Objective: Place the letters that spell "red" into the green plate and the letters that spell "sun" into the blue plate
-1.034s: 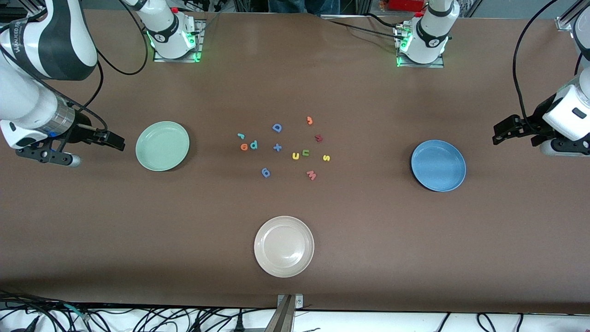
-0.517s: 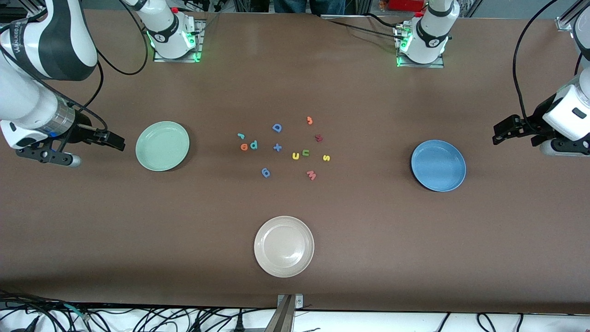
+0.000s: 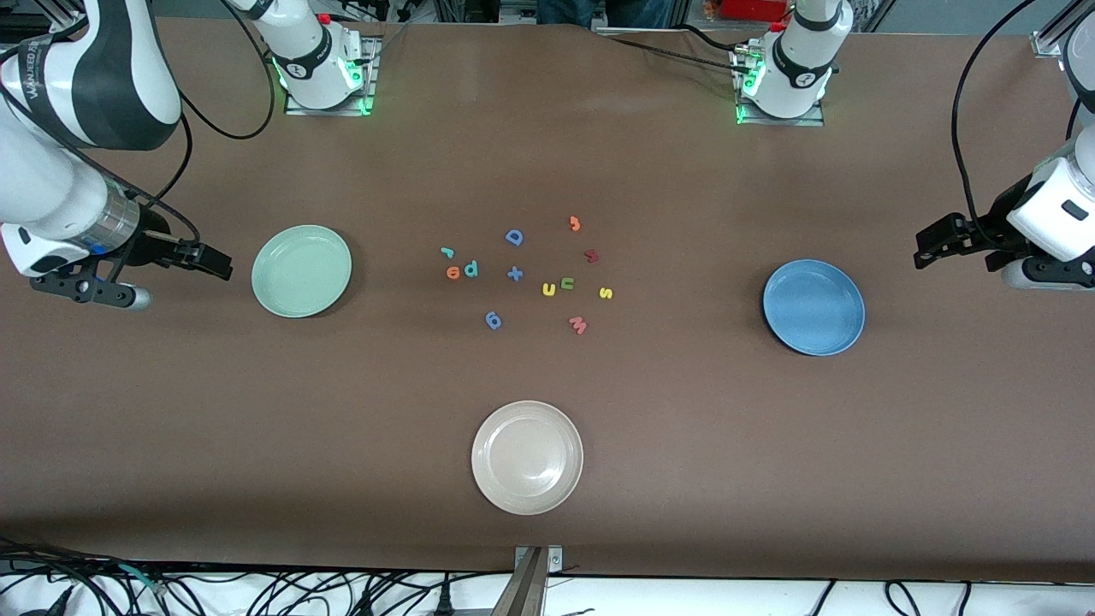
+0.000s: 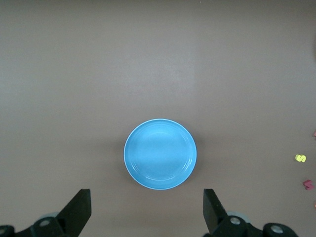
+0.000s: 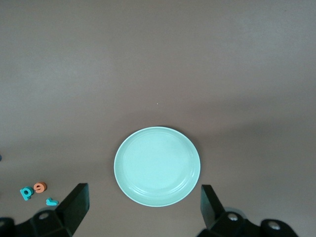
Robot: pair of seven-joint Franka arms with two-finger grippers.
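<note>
Foam letters (image 3: 522,274) lie mid-tabletop between empty green plate (image 3: 301,270) and blue plate (image 3: 813,307); left gripper (image 3: 934,242) and right gripper (image 3: 210,259) gape wide, empty.

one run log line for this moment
left gripper: open, waiting by blue plate | right gripper: open, waiting by green plate | both plates empty

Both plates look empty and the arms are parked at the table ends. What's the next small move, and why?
Probably swing the right gripper, jaws open, from beside the green plate over to the teal "r". It is the task letter lying closest to that plate, all letters still lie on the table, and the left gripper waits near the blue plate.
</note>
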